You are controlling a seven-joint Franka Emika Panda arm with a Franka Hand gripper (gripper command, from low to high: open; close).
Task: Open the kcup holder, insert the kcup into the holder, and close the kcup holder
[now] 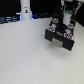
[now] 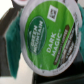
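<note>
hovering over one black kcup holder (image 1: 61, 36), one gripper (image 1: 66, 15), one green-lidded kcup (image 2: 50, 37) filling wrist view, apparently clamped between fingers, white table (image 1: 25, 55)

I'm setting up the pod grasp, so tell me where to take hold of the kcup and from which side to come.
Probably pinch the kcup across its side wall just under the rim, coming in from the lid end. The green lid faces the wrist camera, round and flat, so it offers no purchase; opposite sides of the round body do. The wall is mostly hidden here.
</note>
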